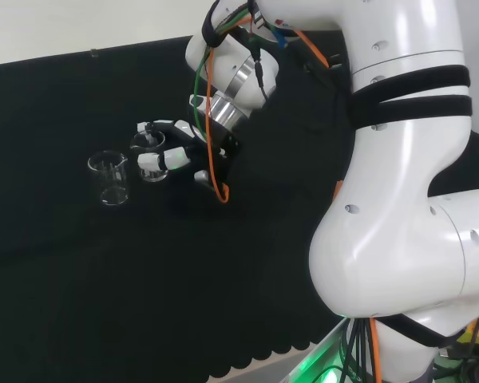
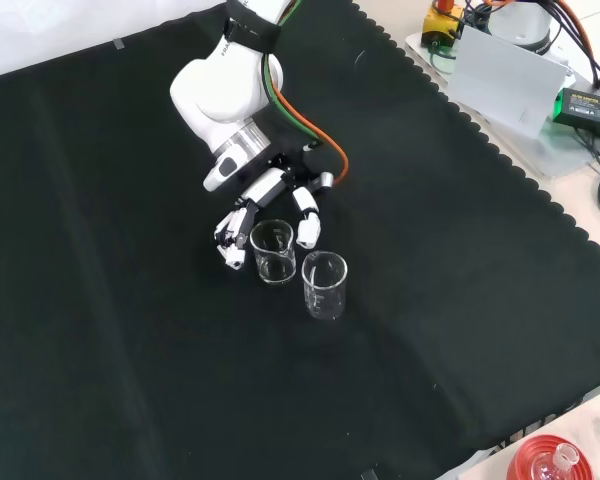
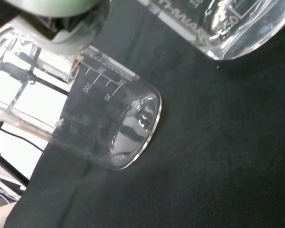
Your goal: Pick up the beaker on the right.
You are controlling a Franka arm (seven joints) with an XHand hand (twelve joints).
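The small clear glass beaker [image 2: 273, 250] with printed graduations stands upright on the black-cloth worktop [image 2: 460, 330], around the middle of the cloth, well away from every edge. A second clear glass beaker [image 2: 324, 285] stands just beside it, apart from it and from the hand; in the head view it is the one farther from the arm.

Your black and white hand [image 2: 270, 205] is at the first beaker, with fingers down one side and another digit at the other side of the rim. In the head view the fingers [image 1: 161, 159] curl round the glass, but I judge the hand not yet closed on it, though contact on the far side is hard to see.

You are at the grasp step, with the beaker's base apparently on the cloth. Next comes closing the hand, then the lift: raise it straight up, keep it upright, and keep clear of the neighbouring beaker.
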